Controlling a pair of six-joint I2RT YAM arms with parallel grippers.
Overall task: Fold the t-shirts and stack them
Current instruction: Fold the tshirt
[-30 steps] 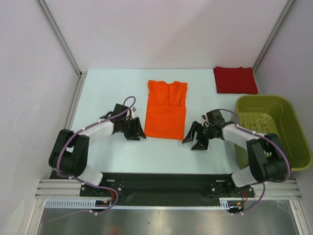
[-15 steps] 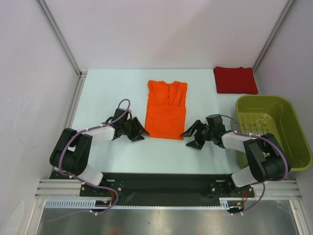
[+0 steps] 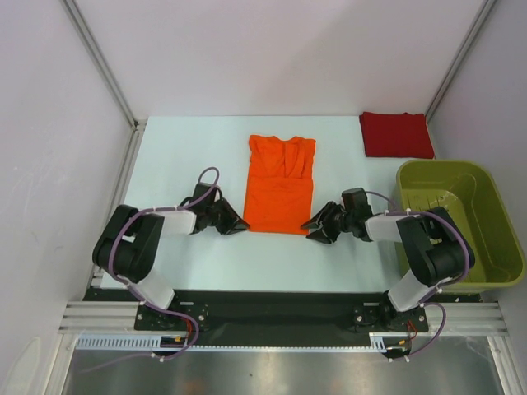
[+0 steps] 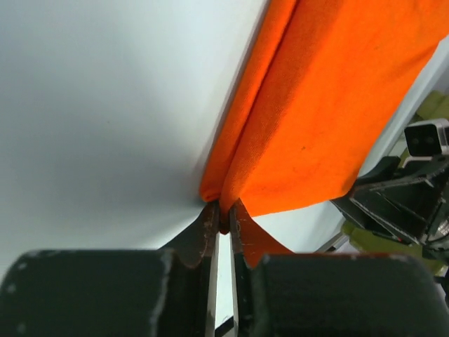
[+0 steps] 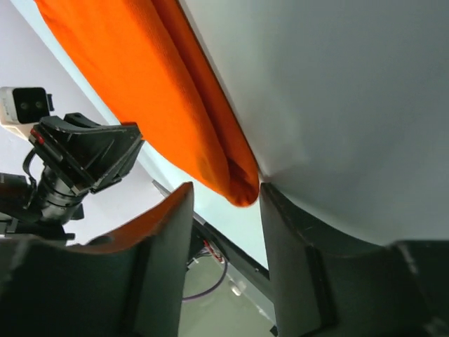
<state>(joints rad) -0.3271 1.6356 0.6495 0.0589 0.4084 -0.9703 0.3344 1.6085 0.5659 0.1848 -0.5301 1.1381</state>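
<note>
The bright orange t-shirt (image 3: 280,185) lies flat mid-table, folded into a long strip with its collar toward the back. My left gripper (image 3: 234,224) is at its near left corner. In the left wrist view that gripper (image 4: 224,212) is shut on the orange hem (image 4: 316,119), pinching the corner. At the near right corner my right gripper (image 3: 317,231) stands open. Its jaws (image 5: 224,189) straddle the folded orange corner (image 5: 240,188), which touches one finger with a gap to the other. The dark red t-shirt (image 3: 397,134) lies folded at the back right.
An olive-green plastic basket (image 3: 486,247) stands at the right edge, close beside the right arm. Grey frame posts and white walls close in the table at the back and sides. The arm bases sit on a black rail along the near edge.
Both grippers slid inward to the orange t-shirt's near corners. The left jaws closed onto the left corner. The right jaws narrowed around the right corner.
</note>
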